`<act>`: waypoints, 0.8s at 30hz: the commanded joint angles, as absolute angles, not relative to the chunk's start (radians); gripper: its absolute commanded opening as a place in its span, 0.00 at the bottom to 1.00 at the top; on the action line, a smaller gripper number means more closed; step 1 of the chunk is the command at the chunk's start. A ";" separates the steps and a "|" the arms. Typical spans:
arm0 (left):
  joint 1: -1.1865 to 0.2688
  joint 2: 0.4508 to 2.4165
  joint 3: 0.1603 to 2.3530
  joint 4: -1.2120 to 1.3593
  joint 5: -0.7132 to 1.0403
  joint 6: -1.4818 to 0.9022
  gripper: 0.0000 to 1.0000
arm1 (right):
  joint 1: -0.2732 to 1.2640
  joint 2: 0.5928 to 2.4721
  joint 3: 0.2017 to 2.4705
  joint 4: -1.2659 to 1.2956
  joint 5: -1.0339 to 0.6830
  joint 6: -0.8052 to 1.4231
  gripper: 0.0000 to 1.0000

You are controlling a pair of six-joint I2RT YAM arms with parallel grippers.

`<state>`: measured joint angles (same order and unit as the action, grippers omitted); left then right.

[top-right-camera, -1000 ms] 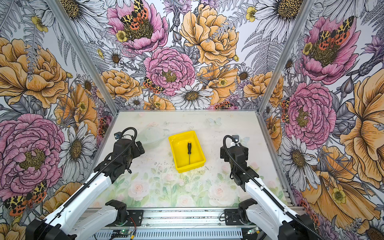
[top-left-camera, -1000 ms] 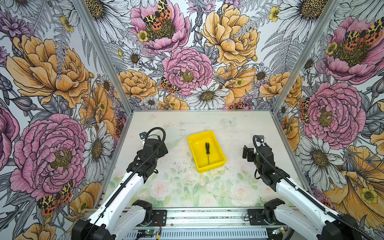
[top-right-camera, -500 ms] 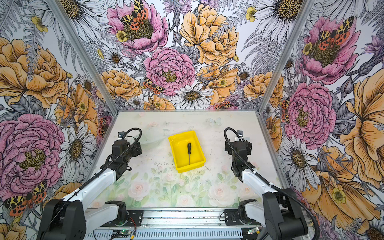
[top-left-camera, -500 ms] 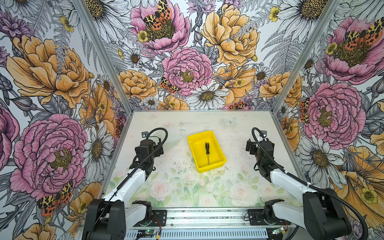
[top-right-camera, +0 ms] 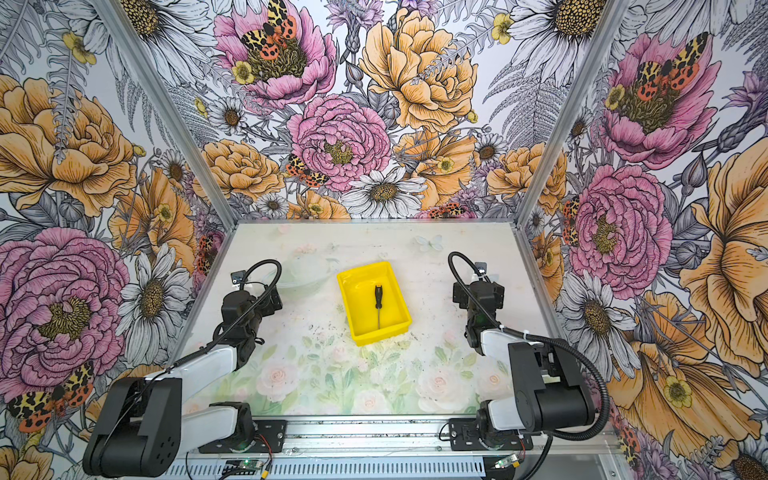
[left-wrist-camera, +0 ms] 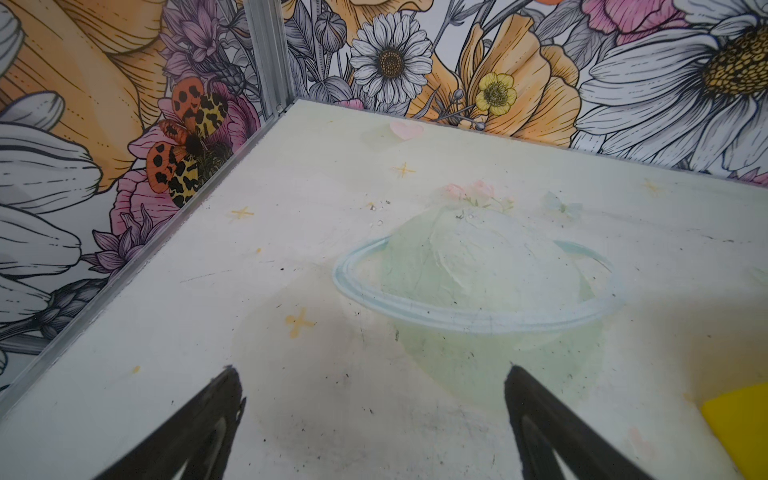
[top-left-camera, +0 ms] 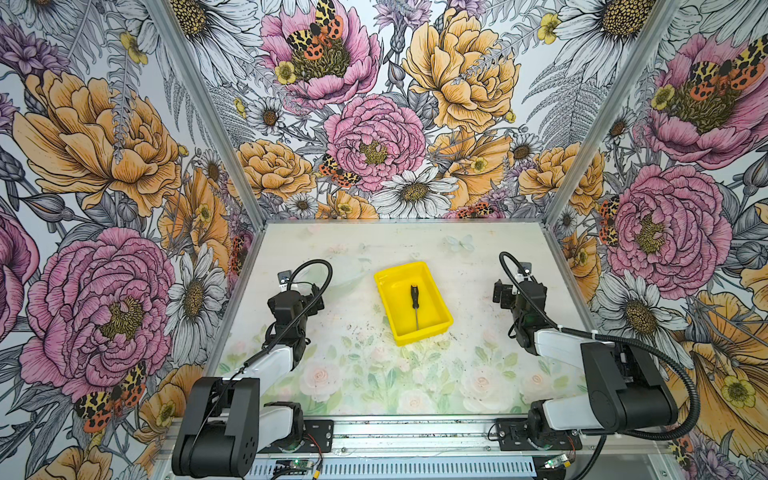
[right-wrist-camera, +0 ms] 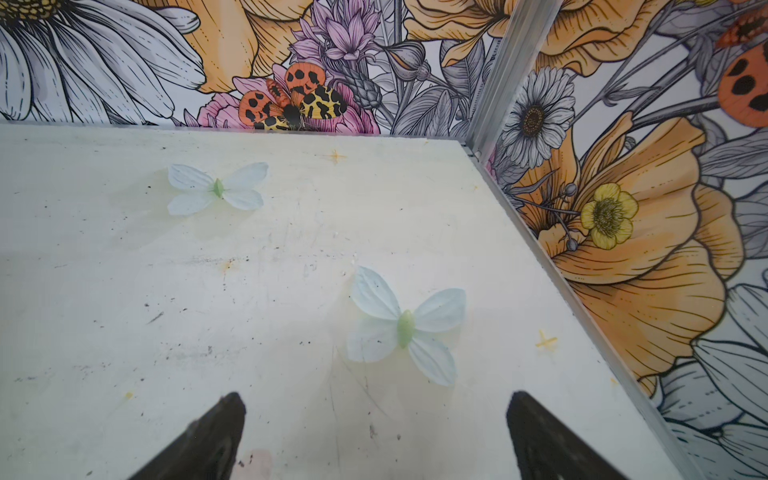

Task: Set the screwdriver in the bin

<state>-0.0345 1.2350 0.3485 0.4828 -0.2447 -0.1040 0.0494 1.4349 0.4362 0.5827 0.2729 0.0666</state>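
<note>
Trouble, as I judge it, can come only from my own arms now. The screwdriver (top-left-camera: 414, 305) lies flat inside the bin (top-left-camera: 434, 299), handle toward the back and thin shaft running toward the front wall, where its tip seems to rest close to the plastic. The bin looks light and its walls are low. A careless sweep of either arm across the middle could shove it along the bench (top-left-camera: 374, 374), or jolt it enough for the shaft to ride up over the rim. My left end effector (left-wrist-camera: 370, 370) is the likelier culprit, because a yellow corner of the bin shows at the edge of its wrist view, while the right wrist view shows only bench surface. Both arms sit folded low, elbows near the front rail. The wrists are on either side of the bin and well apart from it, each tilted down at the bench and aimed toward a back corner. My left end effector stands wide with nothing between its fingers, and my right end effector (right-wrist-camera: 374, 397) is equally wide and empty.
</note>
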 commanded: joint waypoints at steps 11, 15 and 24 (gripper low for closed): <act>0.003 1.391 0.421 0.697 -0.148 -0.024 0.99 | -0.046 1.533 0.411 0.824 0.028 0.091 0.99; 0.030 1.454 0.402 0.805 -0.099 -0.026 0.99 | -0.046 1.535 0.412 0.826 0.027 0.092 1.00; 0.017 1.549 0.365 0.964 -0.118 -0.008 0.99 | -0.020 1.537 0.404 0.842 0.106 0.084 0.99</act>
